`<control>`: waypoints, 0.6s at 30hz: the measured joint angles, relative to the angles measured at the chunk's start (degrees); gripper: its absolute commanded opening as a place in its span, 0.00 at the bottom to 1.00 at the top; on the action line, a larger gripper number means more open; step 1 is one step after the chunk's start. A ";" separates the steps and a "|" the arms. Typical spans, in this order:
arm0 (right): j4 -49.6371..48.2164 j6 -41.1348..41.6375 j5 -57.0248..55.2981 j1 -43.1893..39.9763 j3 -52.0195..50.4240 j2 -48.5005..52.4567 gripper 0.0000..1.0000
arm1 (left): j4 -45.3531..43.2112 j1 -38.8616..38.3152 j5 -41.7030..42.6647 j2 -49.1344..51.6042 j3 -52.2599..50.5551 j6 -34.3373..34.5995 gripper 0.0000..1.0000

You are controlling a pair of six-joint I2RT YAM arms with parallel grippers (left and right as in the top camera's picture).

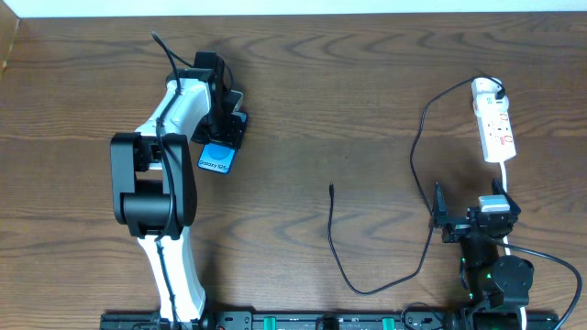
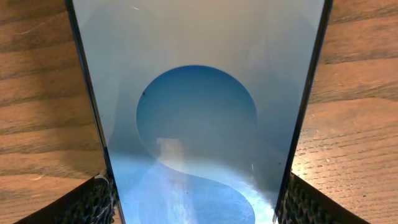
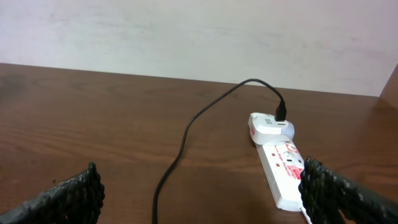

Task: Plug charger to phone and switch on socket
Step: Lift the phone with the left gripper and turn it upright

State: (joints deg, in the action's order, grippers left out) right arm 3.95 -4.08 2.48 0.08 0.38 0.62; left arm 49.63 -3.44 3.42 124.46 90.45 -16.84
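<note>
Phone (image 1: 215, 158) lies on a dark wooden table (image 1: 367, 82), a pale wall (image 3: 186, 37) behind. The left gripper (image 2: 198, 202) clasps it across its width, pads (image 2: 93, 202) against both long edges. Well apart, the right gripper (image 3: 202, 190) gapes wide, facing the socket (image 3: 283, 171) — the charger (image 1: 335, 247) plugs in there, its loose tip mid-table.

Left arm stretched forward, left end effector (image 1: 225, 124) gripping the phone (image 1: 215, 159), right end effector (image 1: 470, 206) wide open
</note>
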 measured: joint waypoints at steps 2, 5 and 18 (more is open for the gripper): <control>0.00 0.00 0.00 0.00 0.00 0.00 0.99 | 0.00 0.00 -0.07 -0.09 0.00 0.02 0.07; 0.00 0.00 0.00 0.00 0.00 0.00 0.99 | -0.02 0.00 -0.22 -0.33 0.00 0.00 0.07; 0.00 0.00 0.00 0.00 0.00 0.00 0.99 | -0.46 -0.11 0.33 -13.20 -0.17 0.81 0.07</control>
State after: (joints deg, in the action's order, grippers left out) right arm 3.95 -4.08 2.48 0.08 0.38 0.62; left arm 49.17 -3.55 3.75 111.26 90.28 -16.03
